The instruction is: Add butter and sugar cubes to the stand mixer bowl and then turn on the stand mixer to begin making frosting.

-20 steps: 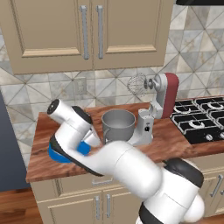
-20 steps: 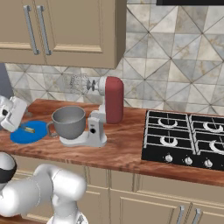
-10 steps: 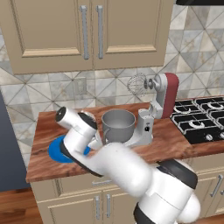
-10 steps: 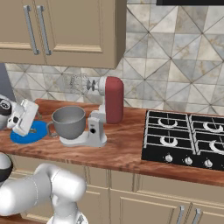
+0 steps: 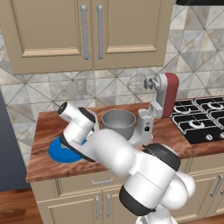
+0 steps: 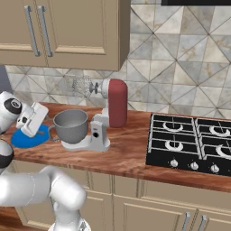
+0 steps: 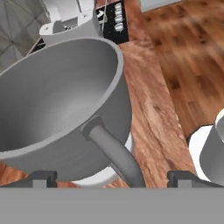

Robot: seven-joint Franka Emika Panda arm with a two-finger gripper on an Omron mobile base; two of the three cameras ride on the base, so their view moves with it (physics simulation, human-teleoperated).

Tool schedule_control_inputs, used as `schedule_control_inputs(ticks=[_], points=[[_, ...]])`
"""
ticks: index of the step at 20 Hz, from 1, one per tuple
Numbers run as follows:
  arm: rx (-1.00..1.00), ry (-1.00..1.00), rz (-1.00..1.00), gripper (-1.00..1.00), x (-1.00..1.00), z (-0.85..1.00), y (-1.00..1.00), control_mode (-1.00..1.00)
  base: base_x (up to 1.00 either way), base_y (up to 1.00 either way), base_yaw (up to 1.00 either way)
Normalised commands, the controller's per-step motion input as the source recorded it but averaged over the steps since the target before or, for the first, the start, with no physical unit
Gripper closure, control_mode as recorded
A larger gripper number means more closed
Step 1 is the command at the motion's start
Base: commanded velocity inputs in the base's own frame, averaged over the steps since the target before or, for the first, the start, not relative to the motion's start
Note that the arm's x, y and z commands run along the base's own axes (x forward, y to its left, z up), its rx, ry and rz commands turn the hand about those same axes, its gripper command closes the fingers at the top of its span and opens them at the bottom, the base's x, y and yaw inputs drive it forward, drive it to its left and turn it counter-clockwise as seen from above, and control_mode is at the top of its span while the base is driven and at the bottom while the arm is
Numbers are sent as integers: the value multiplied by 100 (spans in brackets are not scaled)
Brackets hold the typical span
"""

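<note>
Grey metal fills most of what we see from the hand: the stand mixer bowl sits directly ahead of the end effector, its mouth open and its curved side handle running down between the two dark fingertips, which stand spread wide with nothing pinched between them. Neither tip touches the handle.

From the right base view, the end effector hangs just beside the bowl, on its handle side, above the blue plate. The bowl rests on the light grey base of the stand mixer, beyond the bowl from the end effector, with its dark red head tilted back and the wire whisk raised clear above the bowl.

In the left base view the arm hides the end effector; the plate lies under the wrist, on the wooden worktop. Further past the mixer lies the black hob.
</note>
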Motion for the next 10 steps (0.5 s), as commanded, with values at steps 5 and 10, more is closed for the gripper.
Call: schedule_control_inputs(ticks=[5,10], points=[[0,0,-19,-100,12,-33,12,-100,0,0,0],[0,0,-18,-100,1,-36,13,-100,0,0,0]])
